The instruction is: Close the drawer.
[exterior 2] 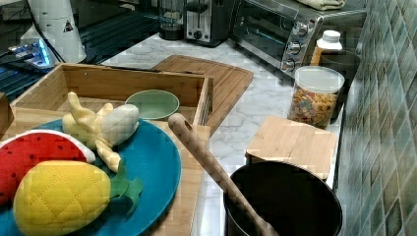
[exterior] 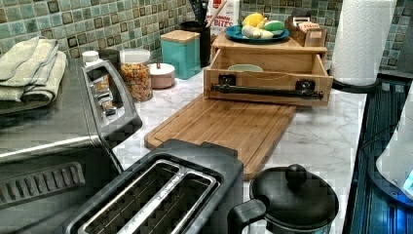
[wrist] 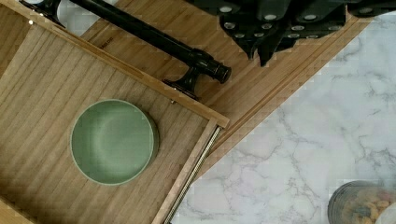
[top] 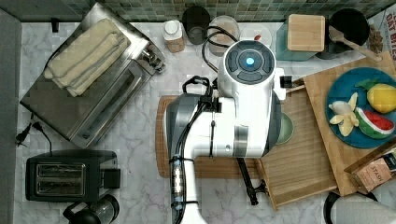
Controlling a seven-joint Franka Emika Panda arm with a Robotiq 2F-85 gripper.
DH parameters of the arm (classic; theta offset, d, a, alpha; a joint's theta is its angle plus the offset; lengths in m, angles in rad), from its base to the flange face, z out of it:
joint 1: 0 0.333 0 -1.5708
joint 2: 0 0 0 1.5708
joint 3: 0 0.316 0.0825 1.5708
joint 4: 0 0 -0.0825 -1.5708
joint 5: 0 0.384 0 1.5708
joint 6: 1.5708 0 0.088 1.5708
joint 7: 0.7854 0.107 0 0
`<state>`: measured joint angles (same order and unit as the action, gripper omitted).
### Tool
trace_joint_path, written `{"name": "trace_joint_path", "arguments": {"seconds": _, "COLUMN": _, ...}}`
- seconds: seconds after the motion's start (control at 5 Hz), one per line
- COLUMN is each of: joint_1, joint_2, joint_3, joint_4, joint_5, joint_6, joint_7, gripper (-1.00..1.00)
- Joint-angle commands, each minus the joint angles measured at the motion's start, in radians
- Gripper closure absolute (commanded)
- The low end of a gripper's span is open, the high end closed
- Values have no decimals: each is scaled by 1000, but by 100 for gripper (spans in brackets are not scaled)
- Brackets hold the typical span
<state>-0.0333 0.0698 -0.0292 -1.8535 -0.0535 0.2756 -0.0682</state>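
Observation:
The drawer [top: 299, 154] is pulled out from under the wooden top, its light-wood floor and rims showing in the left view [exterior: 268, 80], the right view [exterior 2: 123, 81] and the wrist view [wrist: 46, 84]. A long black bar handle [wrist: 154, 35] runs along its front, also seen from the left [exterior: 265, 90] and from above [top: 247, 182]. Inside lies a green bowl [wrist: 113, 141]. My gripper [wrist: 260, 55] hangs shut and holds nothing, above the cutting board [wrist: 243, 84] just outside the handle's end. The white arm [top: 243, 107] covers the drawer's front part in the top view.
The cutting board [exterior: 224, 126] lies flat in front of the drawer. A blue fruit plate [top: 359, 109] sits on the wooden top. A toaster oven [top: 88, 93], toaster [top: 65, 175], kettle [exterior: 292, 200], cereal jar [exterior 2: 314, 96] and paper towel roll [exterior: 363, 39] ring the marble counter.

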Motion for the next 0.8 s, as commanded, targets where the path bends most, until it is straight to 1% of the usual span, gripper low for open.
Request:
{"name": "trace_joint_path", "arguments": {"seconds": 0.2, "joint_1": -3, "joint_2": 0, "joint_3": -3, "joint_4": -2, "joint_5": -5, "joint_6": 0, "joint_7": 0, "gripper": 100}}
{"name": "trace_joint_path", "arguments": {"seconds": 0.4, "joint_1": 7, "joint_2": -70, "joint_3": 7, "joint_4": -123, "joint_5": -20, "joint_6": 97, "joint_7": -26, "gripper": 100}}
{"name": "trace_joint_path", "arguments": {"seconds": 0.6, "joint_1": 22, "joint_2": -174, "joint_3": 27, "joint_4": -315, "joint_5": -23, "joint_6": 252, "joint_7": -123, "gripper": 100}}
{"name": "trace_joint_path", "arguments": {"seconds": 0.8, "joint_1": 35, "joint_2": -219, "joint_3": 39, "joint_4": -385, "joint_5": 36, "joint_6": 268, "joint_7": -244, "gripper": 100}}
